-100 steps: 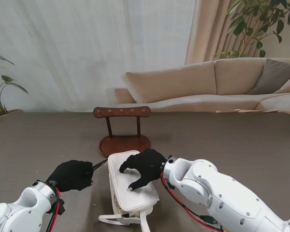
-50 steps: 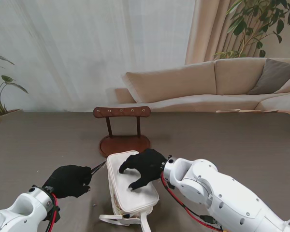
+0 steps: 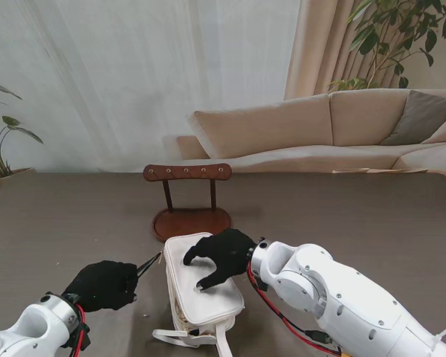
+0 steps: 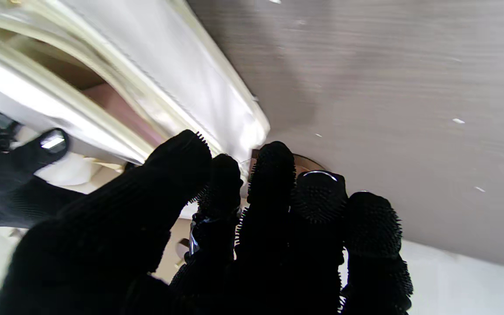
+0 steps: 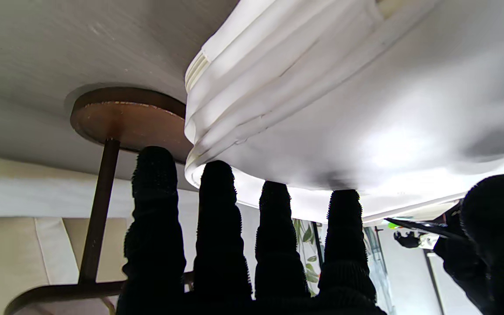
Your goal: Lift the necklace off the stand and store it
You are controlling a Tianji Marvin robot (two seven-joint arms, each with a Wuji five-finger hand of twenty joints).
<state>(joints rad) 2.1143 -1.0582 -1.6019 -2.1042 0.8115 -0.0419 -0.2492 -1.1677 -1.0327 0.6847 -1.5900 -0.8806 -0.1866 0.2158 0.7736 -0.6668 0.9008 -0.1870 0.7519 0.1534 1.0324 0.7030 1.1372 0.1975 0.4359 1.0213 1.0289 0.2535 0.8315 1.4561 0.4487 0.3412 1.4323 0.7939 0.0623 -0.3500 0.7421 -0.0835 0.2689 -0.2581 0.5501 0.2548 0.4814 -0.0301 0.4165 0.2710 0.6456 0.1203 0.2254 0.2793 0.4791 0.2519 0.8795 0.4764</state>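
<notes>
The brown wooden necklace stand (image 3: 187, 172) is bare; no necklace shows in any view. A white bag (image 3: 202, 291) lies just nearer to me than the stand's base (image 5: 120, 118). My right hand (image 3: 219, 256) rests flat on top of the bag (image 5: 344, 87) with its fingers (image 5: 217, 205) spread, holding nothing. My left hand (image 3: 102, 284) is to the left of the bag, fingers curled shut on a thin dark pull tab (image 3: 150, 261) that reaches to the bag's left edge. In the left wrist view the bag (image 4: 182, 65) shows a narrow gap along its rim beyond my left hand (image 4: 252, 232).
The bag's white strap (image 3: 186, 338) loops on the table at its near end. Small white specks (image 4: 457, 120) dot the dark table (image 3: 357, 216). A beige sofa (image 3: 320, 134) and plants stand beyond the table's far edge.
My left hand has drawn back toward me and to the left, bringing the dark tab along the bag's left side. The right hand and bag stay put.
</notes>
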